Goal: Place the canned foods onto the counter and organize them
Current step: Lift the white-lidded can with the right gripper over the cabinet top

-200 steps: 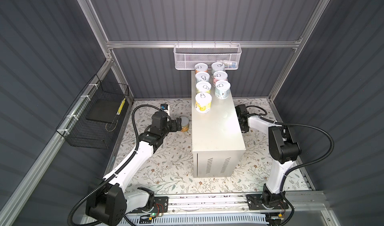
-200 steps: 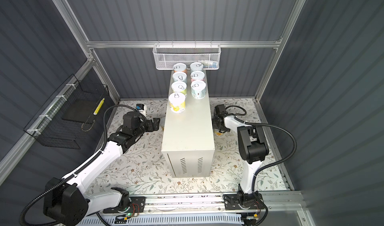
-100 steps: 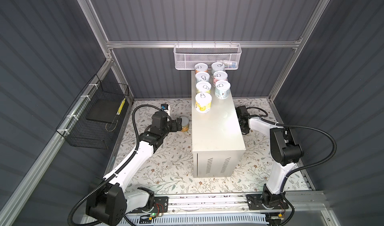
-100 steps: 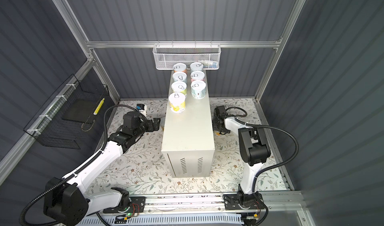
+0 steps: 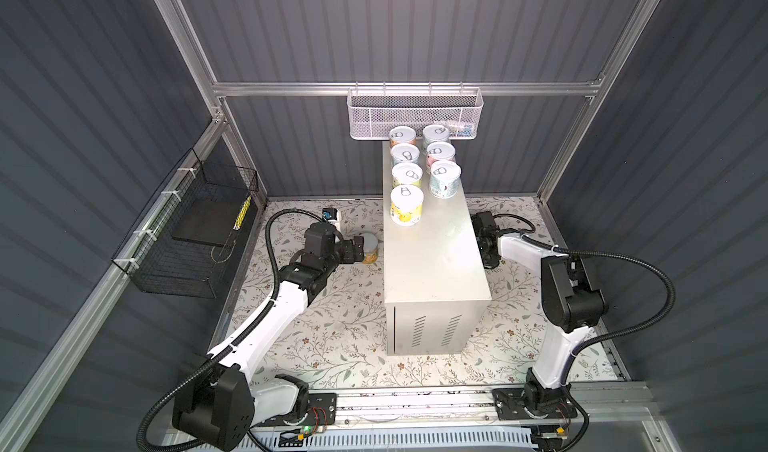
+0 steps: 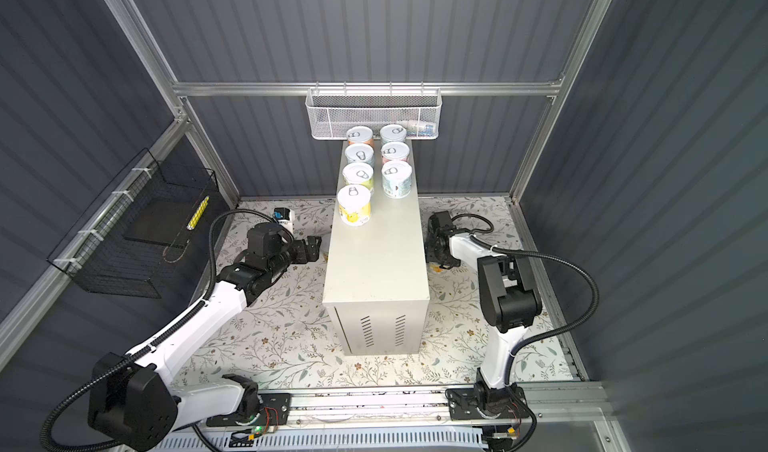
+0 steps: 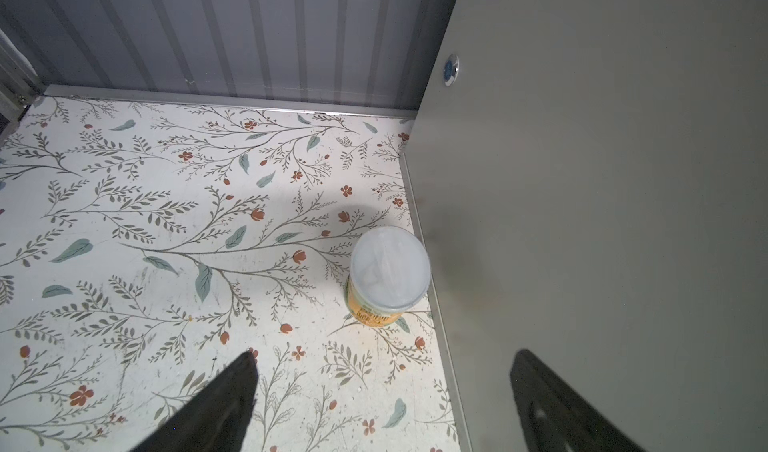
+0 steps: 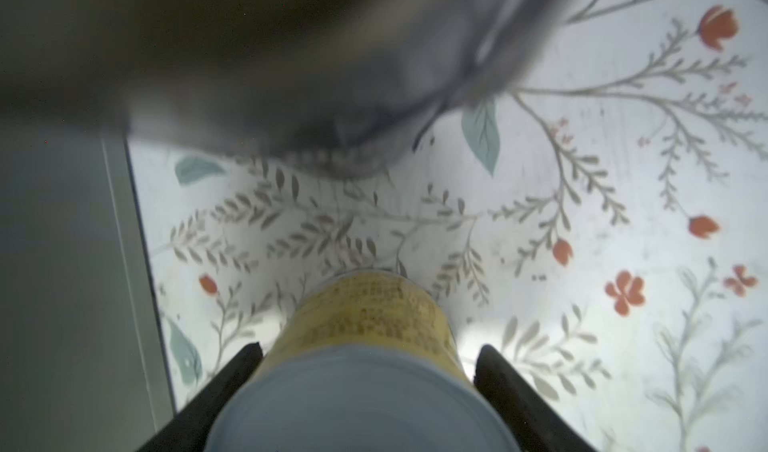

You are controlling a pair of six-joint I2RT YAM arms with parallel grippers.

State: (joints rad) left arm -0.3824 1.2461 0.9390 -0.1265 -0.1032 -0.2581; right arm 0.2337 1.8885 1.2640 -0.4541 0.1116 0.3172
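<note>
Several cans point(image 5: 406, 204) with pull-tab lids stand in two rows at the far end of the counter point(image 5: 432, 262), the beige box seen in both top views point(image 6: 376, 258). An orange can point(image 7: 388, 271) with a plastic lid stands on the floor against the counter's left side point(image 5: 370, 248). My left gripper point(image 7: 385, 353) is open well above it point(image 5: 358, 248) and some way off. Low by the counter's right side, my right gripper point(image 8: 369, 346) is shut on a yellow can point(image 8: 365, 317) standing on the floor. A top view shows only a sliver of that can point(image 6: 435, 267).
A white mesh basket point(image 5: 415, 113) hangs on the back wall just above the far cans. On the left wall hangs a black wire basket point(image 5: 187, 229). A small blue-and-white thing point(image 5: 331, 215) sits behind my left wrist. The floral floor point(image 5: 332, 325) lies around the counter.
My right arm's elbow has shifted a little outward and toward the front while its gripper stayed low beside the counter. The left arm and the cans on the counter have not moved.
</note>
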